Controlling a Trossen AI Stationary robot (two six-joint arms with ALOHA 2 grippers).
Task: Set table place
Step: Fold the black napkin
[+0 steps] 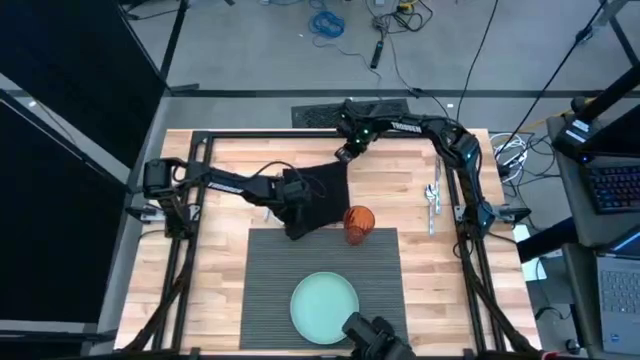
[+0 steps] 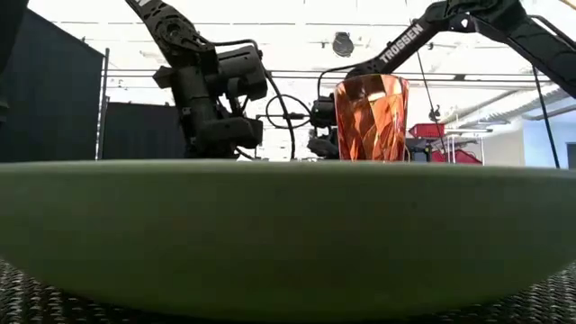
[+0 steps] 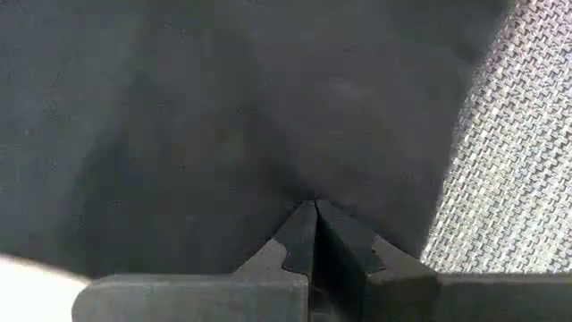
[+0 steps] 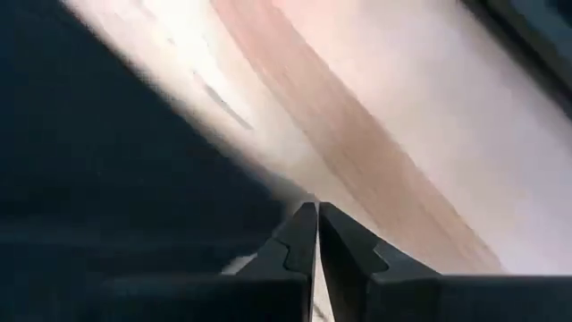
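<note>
plate (image 1: 324,308) sits on placemat (image 1: 322,285); napkin (image 1: 318,195) lies beyond it, pinched by left hand (image 1: 298,222) and right hand (image 1: 344,153) at opposite corners.

both arms reach inward, left gripper (image 3: 315,215) and right gripper (image 4: 317,215) pinched closed.

A black cloth napkin (image 1: 318,195) lies near the tabletop's centre. At its 4 o'clock stands an orange faceted tumbler (image 1: 359,224). A pale green plate (image 1: 324,307) sits at 6 o'clock from both. Silver cutlery (image 1: 433,201) rests toward 3 o'clock on the wooden plank tabletop (image 1: 228,225).
</note>
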